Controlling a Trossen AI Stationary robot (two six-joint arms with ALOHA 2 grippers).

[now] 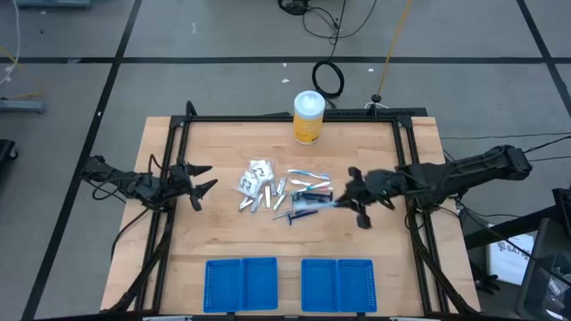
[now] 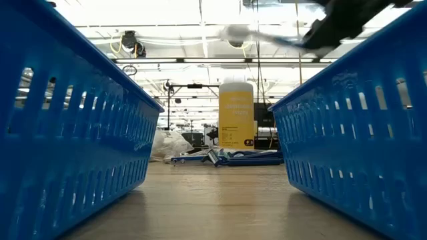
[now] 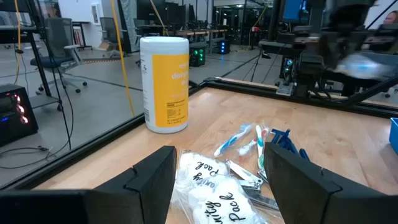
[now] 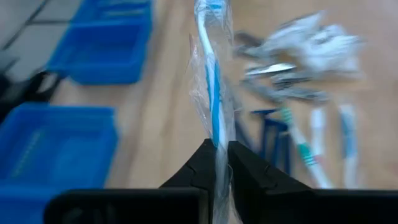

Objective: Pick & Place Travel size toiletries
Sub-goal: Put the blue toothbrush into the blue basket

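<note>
The right gripper pinches a wrapped toothbrush by one end above the table, its length pointing straight out from the jaws. The blue trays lie nearer this arm. The left gripper waits with jaws wide beside the pile of toiletries.

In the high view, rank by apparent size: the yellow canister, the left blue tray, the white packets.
1. left blue tray
2. yellow canister
3. white packets, the pair together only slightly smaller than the canister

Toiletries pile mid-table, canister behind, trays in front
</note>
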